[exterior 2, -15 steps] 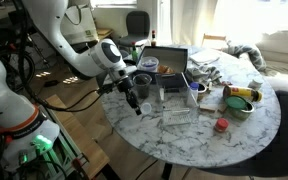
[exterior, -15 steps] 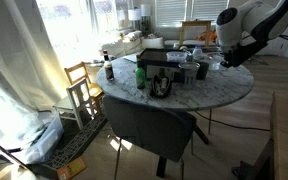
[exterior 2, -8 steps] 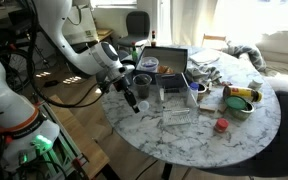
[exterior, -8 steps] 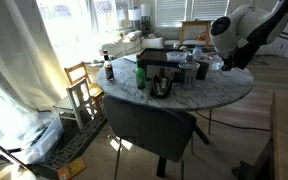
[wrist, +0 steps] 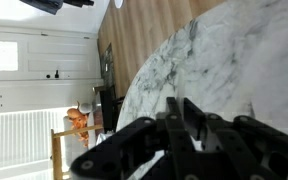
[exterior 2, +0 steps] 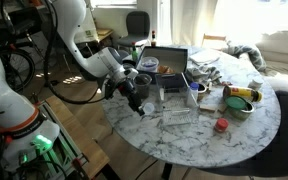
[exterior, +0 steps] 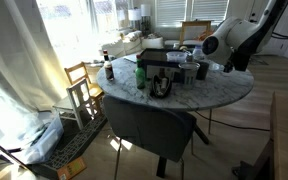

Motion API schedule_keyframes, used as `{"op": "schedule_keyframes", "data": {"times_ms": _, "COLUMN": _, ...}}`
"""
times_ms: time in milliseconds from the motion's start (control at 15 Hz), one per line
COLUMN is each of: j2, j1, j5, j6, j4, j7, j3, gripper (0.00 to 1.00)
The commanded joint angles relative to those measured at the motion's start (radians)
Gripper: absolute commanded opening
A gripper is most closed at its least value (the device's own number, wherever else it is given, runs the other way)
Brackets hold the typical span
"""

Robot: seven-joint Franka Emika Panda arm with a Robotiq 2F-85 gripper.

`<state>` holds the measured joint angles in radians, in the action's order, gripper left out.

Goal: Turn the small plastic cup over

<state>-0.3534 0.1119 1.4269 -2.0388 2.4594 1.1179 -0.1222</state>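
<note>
A small whitish cup (exterior 2: 142, 84) stands near the edge of the round marble table (exterior 2: 189, 135), and it is too small to tell which way up it is. In an exterior view it shows as a small cup (exterior: 203, 70) beside the arm. My gripper (exterior 2: 133, 96) hangs just beside this cup, tilted, at the table's rim. In the wrist view the two black fingers (wrist: 179, 108) lie close together with only a thin gap and most likely something thin between them, over the marble top (wrist: 234, 50). The cup does not show in the wrist view.
The table is crowded: a black open box (exterior 2: 169, 62), a clear plastic container (exterior 2: 179, 105), a bowl (exterior 2: 240, 98), a red lid (exterior 2: 221, 125), and bottles (exterior: 109, 70). A dark chair (exterior: 149, 125) stands at the table and a wooden chair (exterior: 81, 85) stands by the curtain.
The gripper has stayed in nearly the same place and the wrist has tilted. The fingers stay together.
</note>
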Motion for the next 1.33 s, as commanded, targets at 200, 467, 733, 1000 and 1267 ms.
{"op": "schedule_keyframes", "data": {"times_ms": 200, "j2": -0.170, "j1": 0.011, "j5": 0.088, "j6": 0.024, "j4": -0.124, "j7": 0.014, "j3": 0.017, "gripper": 0.03}}
{"op": "schedule_keyframes", "data": {"times_ms": 467, "j2": -0.213, "j1": 0.014, "j5": 0.112, "j6": 0.023, "j4": -0.162, "j7": 0.010, "j3": 0.024, "gripper": 0.20}}
{"op": "schedule_keyframes", "data": {"times_ms": 733, "j2": -0.227, "j1": 0.014, "j5": 0.122, "j6": 0.025, "j4": -0.177, "j7": 0.012, "j3": 0.029, "gripper": 0.56}}
{"op": "schedule_keyframes", "data": {"times_ms": 1000, "j2": -0.197, "j1": 0.018, "j5": 0.119, "j6": 0.014, "j4": -0.159, "j7": 0.009, "j3": 0.034, "gripper": 0.80}}
{"op": "schedule_keyframes", "data": {"times_ms": 1267, "j2": -0.132, "j1": 0.030, "j5": 0.114, "j6": -0.015, "j4": -0.117, "j7": 0.006, "j3": 0.038, "gripper": 0.99}}
